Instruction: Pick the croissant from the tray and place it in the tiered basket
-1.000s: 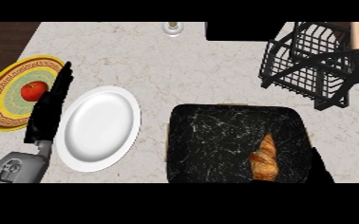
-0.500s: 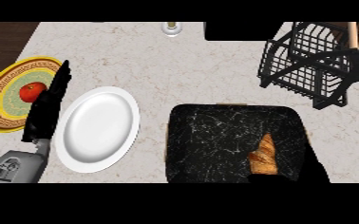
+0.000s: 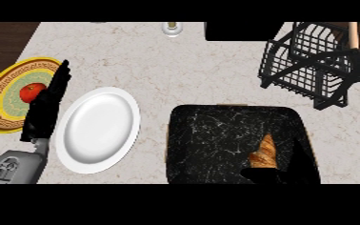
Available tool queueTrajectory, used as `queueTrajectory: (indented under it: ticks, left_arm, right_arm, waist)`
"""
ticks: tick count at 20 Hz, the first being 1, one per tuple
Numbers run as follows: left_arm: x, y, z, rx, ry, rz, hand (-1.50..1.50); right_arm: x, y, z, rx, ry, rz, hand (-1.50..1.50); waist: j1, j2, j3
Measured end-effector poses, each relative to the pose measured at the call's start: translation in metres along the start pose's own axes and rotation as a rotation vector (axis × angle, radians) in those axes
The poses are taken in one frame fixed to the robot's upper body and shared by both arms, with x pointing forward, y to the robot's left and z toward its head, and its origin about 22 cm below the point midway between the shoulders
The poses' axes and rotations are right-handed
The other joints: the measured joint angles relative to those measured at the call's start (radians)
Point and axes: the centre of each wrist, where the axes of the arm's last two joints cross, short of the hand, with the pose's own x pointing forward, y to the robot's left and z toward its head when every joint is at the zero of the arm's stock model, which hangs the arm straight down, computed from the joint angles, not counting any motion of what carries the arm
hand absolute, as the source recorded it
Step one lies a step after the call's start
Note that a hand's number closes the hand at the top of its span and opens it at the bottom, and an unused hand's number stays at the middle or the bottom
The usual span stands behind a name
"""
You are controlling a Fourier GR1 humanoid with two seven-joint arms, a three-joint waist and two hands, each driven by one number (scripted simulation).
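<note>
You see a dark tray (image 3: 211,138) on the counter (image 3: 175,66). The croissant (image 3: 264,153) lies in the tray's right part. Your right robot hand (image 3: 281,175) sits at its lower end; whether it grips, you cannot tell. Left of the tray, past a white plate (image 3: 97,128), your left robot hand (image 3: 48,102) rests open. The wire basket (image 3: 313,62) stands beyond the tray's right corner.

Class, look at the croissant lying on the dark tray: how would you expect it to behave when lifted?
The croissant is probably light for its size, being small beside the tray. Its tapered, flaky-looking crust likely crushes easily. It lies flat, so it seems unlikely to roll.
</note>
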Motion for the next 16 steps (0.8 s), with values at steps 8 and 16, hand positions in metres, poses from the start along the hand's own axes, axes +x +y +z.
queueTrajectory:
  ticks: [8, 16]
  left_arm:
    - [0.003, -0.003, 0.0, -0.002, 0.002, 0.004, 0.0]
    - [0.001, -0.004, 0.001, 0.009, 0.002, 0.002, 0.0]
  right_arm:
    - [0.006, 0.013, -0.008, 0.068, -0.012, 0.032, 1.5]
    - [0.015, 0.015, -0.007, 0.039, -0.063, 0.068, 1.5]
  waist:
    - [-0.005, -0.01, -0.016]
    - [-0.009, -0.01, -0.015]
